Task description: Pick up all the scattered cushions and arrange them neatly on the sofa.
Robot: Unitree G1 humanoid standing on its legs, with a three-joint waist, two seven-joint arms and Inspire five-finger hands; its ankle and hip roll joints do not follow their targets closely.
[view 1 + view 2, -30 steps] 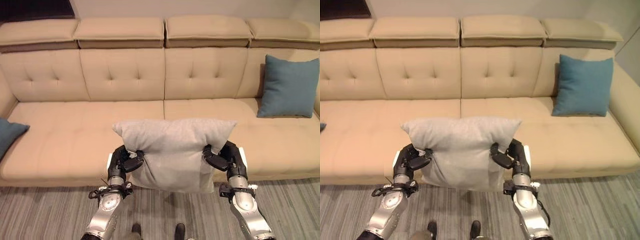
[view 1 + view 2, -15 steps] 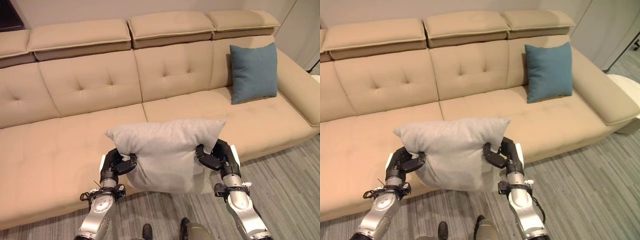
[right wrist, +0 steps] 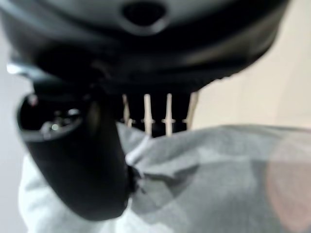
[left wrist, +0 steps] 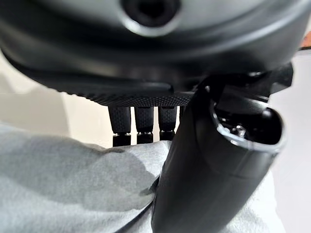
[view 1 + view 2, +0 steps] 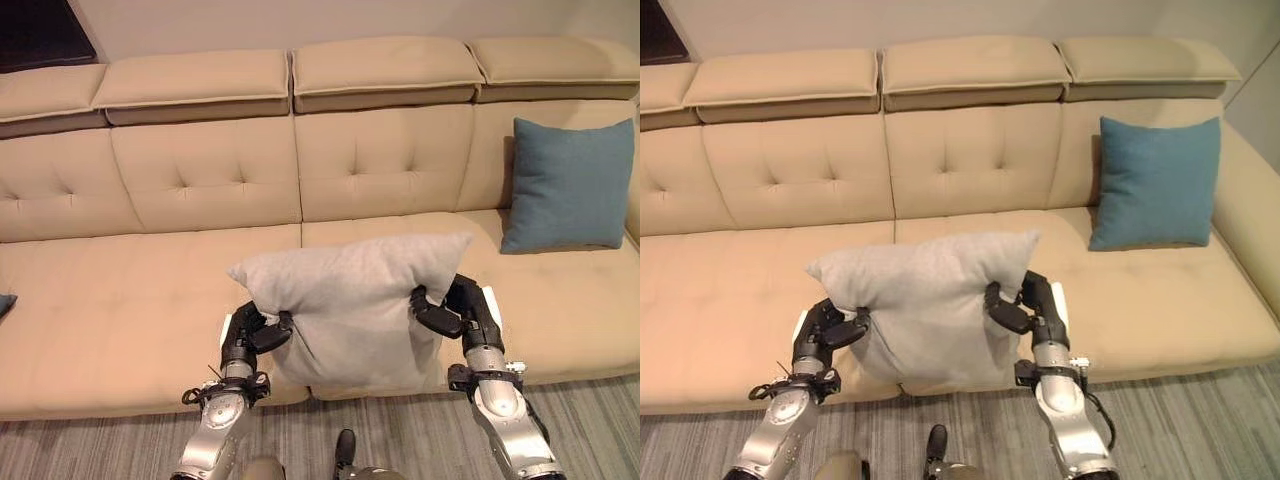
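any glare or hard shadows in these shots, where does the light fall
Left eye view: soft, even light on the sofa, no glare; the blue cushion throws a dark shadow on the backrest along its left edge. Right wrist view: a pale round flare lies over the grey cushion. Left wrist view: that cushion darkens in a fold beside the left hand.

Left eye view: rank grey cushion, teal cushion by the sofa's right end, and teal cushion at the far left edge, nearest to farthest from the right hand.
1. Grey cushion: pinched by the right hand at its right side.
2. Teal cushion: propped against the sofa backrest, right end.
3. Teal cushion corner: far left seat edge, across the sofa.
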